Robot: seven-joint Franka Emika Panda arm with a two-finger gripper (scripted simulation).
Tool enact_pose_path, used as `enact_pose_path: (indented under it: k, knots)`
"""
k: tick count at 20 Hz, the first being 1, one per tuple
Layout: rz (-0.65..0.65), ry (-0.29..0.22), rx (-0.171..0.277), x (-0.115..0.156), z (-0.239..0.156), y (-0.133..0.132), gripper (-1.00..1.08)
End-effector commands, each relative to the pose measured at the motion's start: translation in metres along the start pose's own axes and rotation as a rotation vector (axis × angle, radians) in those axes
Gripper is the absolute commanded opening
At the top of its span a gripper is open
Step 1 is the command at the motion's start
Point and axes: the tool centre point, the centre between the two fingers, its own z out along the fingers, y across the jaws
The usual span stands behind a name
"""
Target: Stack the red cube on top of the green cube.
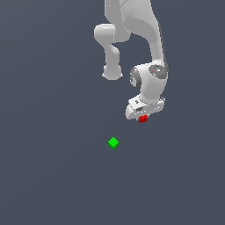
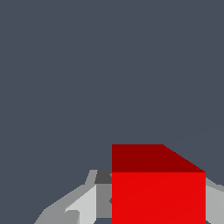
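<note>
Exterior view shows you the arm bent downward, its end effector (image 1: pixel 142 117) gripping the red cube (image 1: pixel 143 118), apart from the green cube (image 1: pixel 113 142) on the worktop (image 1: pixel 52 176).

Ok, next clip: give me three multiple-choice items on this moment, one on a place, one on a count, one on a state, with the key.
1. Where is the green cube relative to the red cube in the exterior view?
A. Lower and toward the exterior view's left
B. Directly under it, touching
C. Higher and toward the exterior view's right

2. How many cubes show in the exterior view?
A. One
B. Two
C. Four

3. What is the state of the red cube?
A. Resting on the green cube
B. Lying loose, far from the hand
C. Sitting in the hand

Key: 1 A, the green one lies apart, lower left. 2 B, one red and one green. 3 C, the wrist view shows it between the fingers.
</note>
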Motion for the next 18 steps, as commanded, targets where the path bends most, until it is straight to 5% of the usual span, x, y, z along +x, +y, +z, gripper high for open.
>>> enact_pose_path:
  k: [1, 11, 18]
  knots:
    - [0.000, 0.000, 0.000, 0.000, -0.013, 0.000, -1.00]
    - [0.000, 0.001, 0.000, 0.002, -0.023, 0.003, -1.00]
    - [0.000, 0.001, 0.000, 0.013, -0.014, 0.038, -1.00]
